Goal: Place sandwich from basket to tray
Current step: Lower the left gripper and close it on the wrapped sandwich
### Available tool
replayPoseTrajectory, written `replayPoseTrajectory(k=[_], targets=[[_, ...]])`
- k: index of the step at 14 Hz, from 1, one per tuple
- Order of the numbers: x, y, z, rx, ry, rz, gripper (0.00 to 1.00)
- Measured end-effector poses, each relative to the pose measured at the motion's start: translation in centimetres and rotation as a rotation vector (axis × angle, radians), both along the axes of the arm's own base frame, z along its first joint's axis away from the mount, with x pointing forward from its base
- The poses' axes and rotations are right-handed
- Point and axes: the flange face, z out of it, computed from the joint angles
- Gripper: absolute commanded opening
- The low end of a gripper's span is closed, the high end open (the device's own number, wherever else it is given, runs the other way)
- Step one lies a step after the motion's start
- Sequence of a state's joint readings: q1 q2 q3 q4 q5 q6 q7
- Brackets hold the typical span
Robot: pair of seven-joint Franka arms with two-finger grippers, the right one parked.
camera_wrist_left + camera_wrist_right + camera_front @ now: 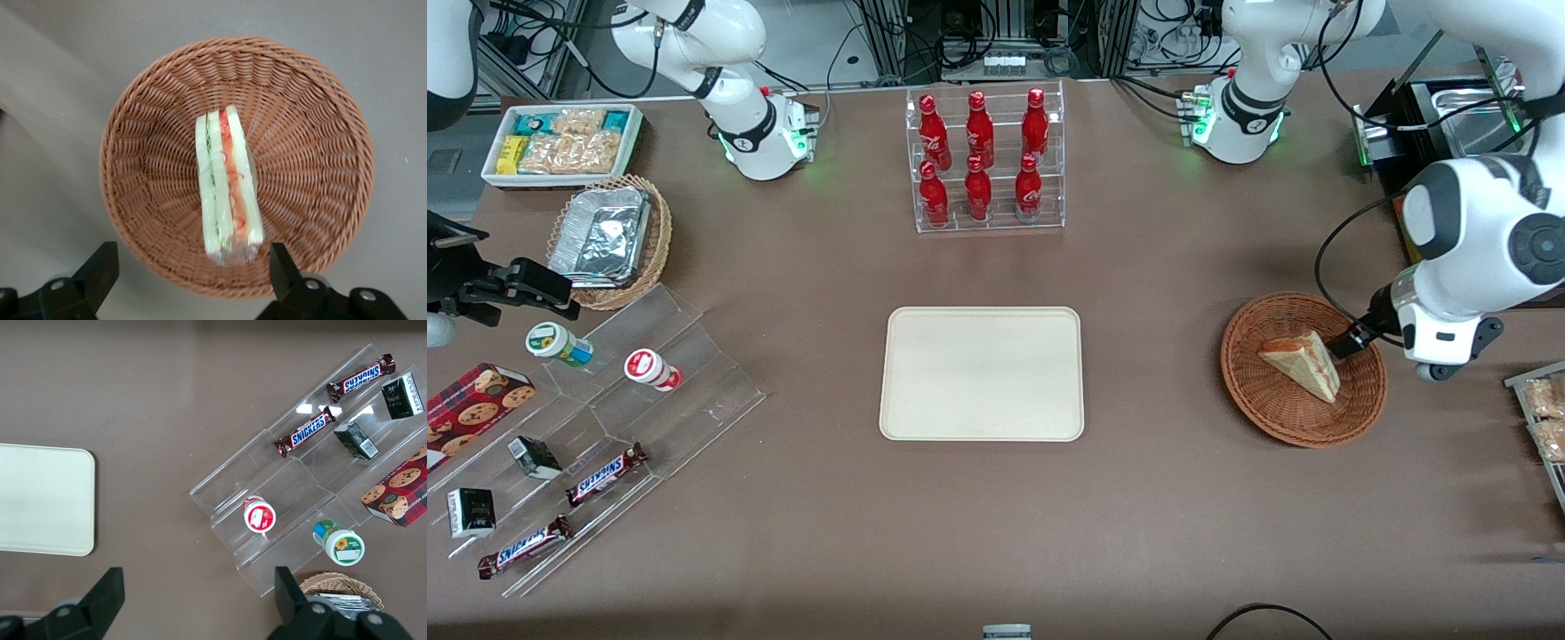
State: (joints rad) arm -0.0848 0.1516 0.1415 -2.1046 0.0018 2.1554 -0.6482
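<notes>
The sandwich [228, 185] stands on edge in the basket [160, 113], not yet grasped; the tray [982, 373] lies bare, well apart toward the table's middle. My gripper [190, 270] hovers well above the basket's rim, fingers apart. Approach step: I judge that I must descend and straddle the wedge before closing.

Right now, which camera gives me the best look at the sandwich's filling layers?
The left wrist view: the sandwich lies cut side up in the basket, layers plain, with the open gripper above it. The front view shows mostly pale bread. The right wrist view misses it.
</notes>
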Motion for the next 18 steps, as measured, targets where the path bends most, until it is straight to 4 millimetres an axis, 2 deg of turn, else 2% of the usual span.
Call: replayPoseTrajectory(k=[5, 11, 14, 15, 17, 18], targets=[[0.8, -0.4, -4.9, -0.019, -0.010, 0.170, 1.00], [1.2, -1.1, -8.5, -0.051, -0.012, 0.220, 0.99], [1.2, -1.3, -10.3, -0.045, 0.002, 0.222, 0.93], [1.1, -1.3, -10.7, -0.044, 0.008, 0.222, 0.87], [1.0, -1.3, -11.3, -0.041, 0.016, 0.223, 0.55], [1.0, -1.3, -11.4, -0.041, 0.018, 0.223, 0.47]])
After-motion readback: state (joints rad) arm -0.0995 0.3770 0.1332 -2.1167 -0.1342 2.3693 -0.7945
